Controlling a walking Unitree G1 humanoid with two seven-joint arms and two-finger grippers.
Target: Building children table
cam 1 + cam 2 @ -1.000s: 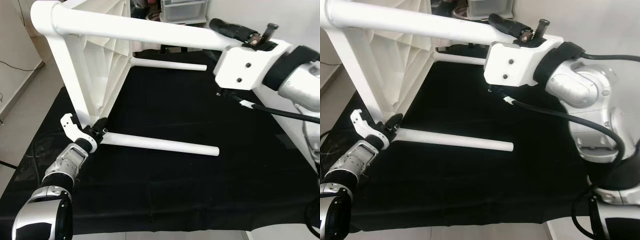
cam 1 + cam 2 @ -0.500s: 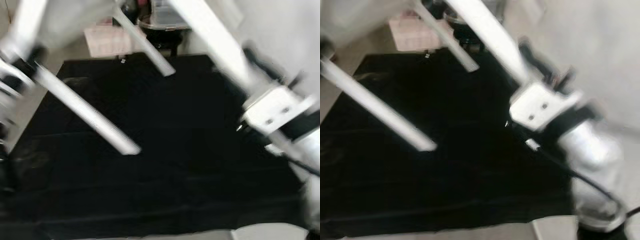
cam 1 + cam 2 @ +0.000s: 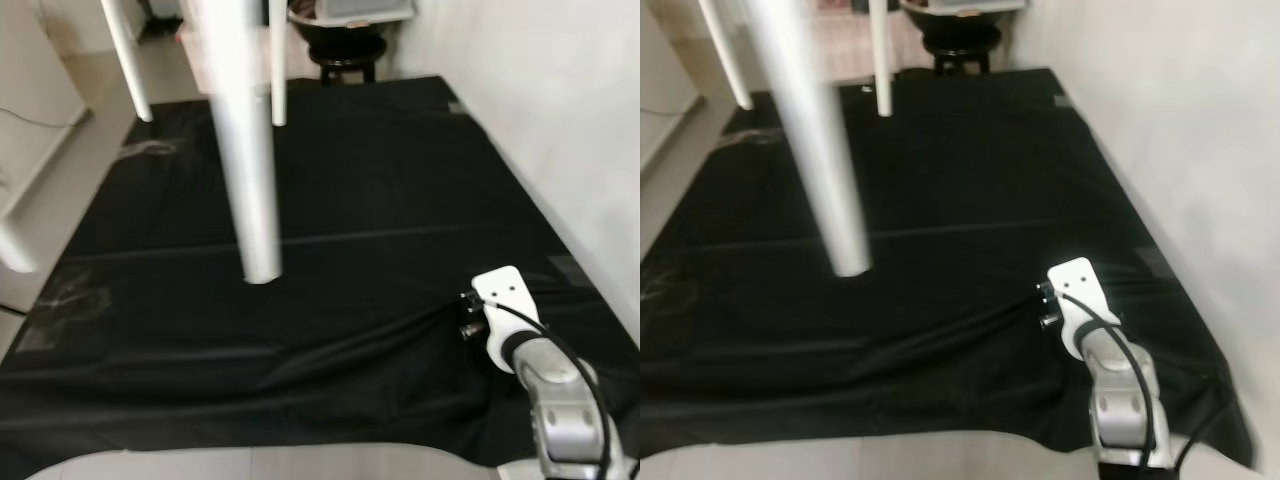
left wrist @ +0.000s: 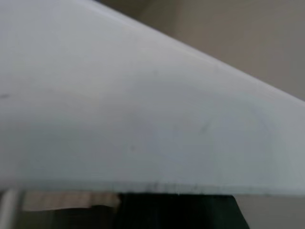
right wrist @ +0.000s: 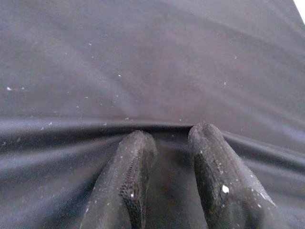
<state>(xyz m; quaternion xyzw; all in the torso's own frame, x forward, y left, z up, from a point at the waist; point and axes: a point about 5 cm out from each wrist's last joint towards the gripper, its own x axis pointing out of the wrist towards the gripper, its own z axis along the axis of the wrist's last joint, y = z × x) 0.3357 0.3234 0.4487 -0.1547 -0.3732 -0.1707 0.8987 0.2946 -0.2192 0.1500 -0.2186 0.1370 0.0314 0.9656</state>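
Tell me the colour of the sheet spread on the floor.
Black sheet, clearest in the left eye view.

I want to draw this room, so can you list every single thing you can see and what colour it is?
table legs: four, white, pointing down above the mat; the nearest is the biggest in view, two farther back, one at the left edge.
mat: one, black, spread over the floor, wrinkled near the front.
stool: one, black, just past the far edge of the mat.
wall: one, white, along the mat's right side.
floor: light, left of the mat.
right gripper: one, two black fingers slightly apart, close over the mat's wrinkled cloth.
right arm: one, silver with a white wrist, low at the front right.
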